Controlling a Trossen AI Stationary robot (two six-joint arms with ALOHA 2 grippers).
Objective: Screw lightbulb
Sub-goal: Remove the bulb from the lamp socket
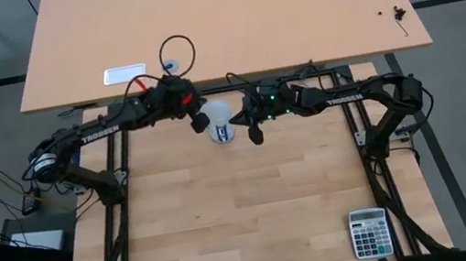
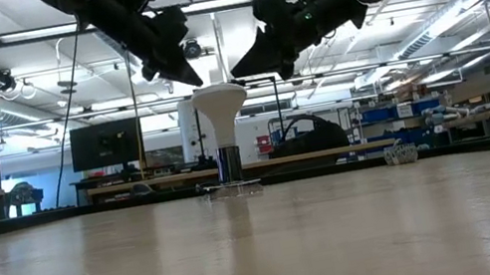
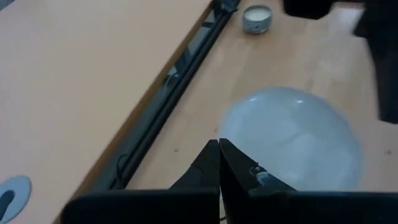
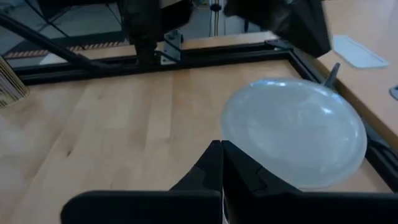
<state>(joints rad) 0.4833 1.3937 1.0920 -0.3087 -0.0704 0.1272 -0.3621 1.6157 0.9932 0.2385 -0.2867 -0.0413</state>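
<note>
The white lightbulb stands upright near the table's far edge. Its wide head is on top, and its narrow neck sits in a dark base on a small clear plate. My left gripper is shut and hovers just left of and above the head; it also shows in the low view and the left wrist view. My right gripper is shut and hovers just right of and above the head; it also shows in the low view and the right wrist view.
A round grey socket disc and a white flat piece lie on the far table. A small cream puck sits by the black frame rail. A calculator lies at the near right. Bare wood lies toward the near edge.
</note>
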